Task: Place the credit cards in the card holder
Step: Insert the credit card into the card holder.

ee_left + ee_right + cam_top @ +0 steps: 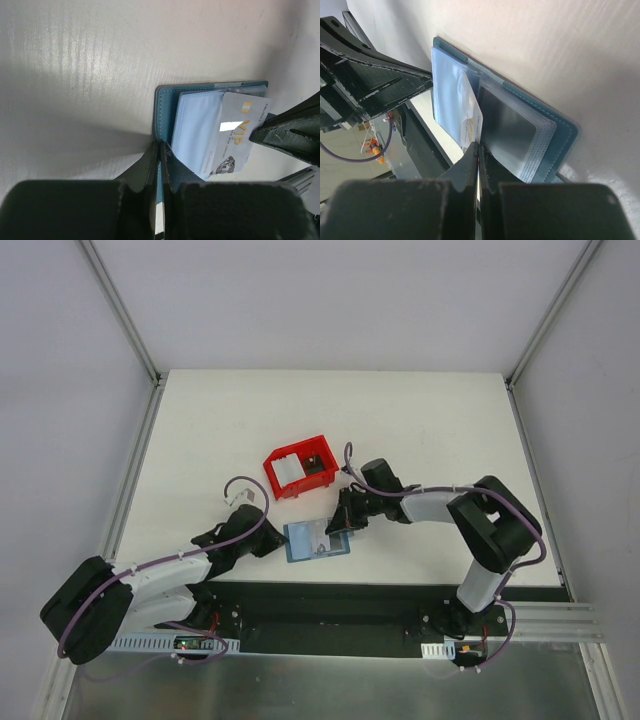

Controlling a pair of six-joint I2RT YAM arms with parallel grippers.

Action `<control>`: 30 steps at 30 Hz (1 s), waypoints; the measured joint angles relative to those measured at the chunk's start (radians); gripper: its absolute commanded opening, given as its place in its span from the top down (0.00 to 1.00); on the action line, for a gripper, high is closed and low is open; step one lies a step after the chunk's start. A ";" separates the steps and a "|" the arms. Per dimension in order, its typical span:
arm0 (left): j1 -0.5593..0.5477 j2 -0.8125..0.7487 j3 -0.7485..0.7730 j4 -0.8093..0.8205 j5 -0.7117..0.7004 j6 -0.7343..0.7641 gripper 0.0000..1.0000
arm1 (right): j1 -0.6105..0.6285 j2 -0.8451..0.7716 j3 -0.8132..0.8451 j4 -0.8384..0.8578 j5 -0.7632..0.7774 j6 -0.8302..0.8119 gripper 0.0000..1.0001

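My left gripper (160, 148) is pinched shut on the left edge of the open card holder (165, 111). My right gripper (479, 147) is clamped on a pale credit card (470, 118) angled over the pockets. I think the card could snag a sleeve lip and buckle, or tug the holder free. The white counter (420, 430) looks smooth. Pale walls (60, 390) enclose it, and a red bin (275, 472) sits just beyond.

Black-and-white arms (160, 575) carry looping purple cables (247, 479)
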 measured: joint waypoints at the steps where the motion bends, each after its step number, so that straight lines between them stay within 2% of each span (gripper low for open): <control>1: 0.000 0.002 0.000 0.002 0.004 0.002 1.00 | -0.001 0.006 0.008 0.000 -0.005 -0.003 1.00; 30: 0.026 0.054 0.013 0.052 0.060 0.039 1.00 | -0.039 0.073 0.090 -0.151 -0.110 -0.138 1.00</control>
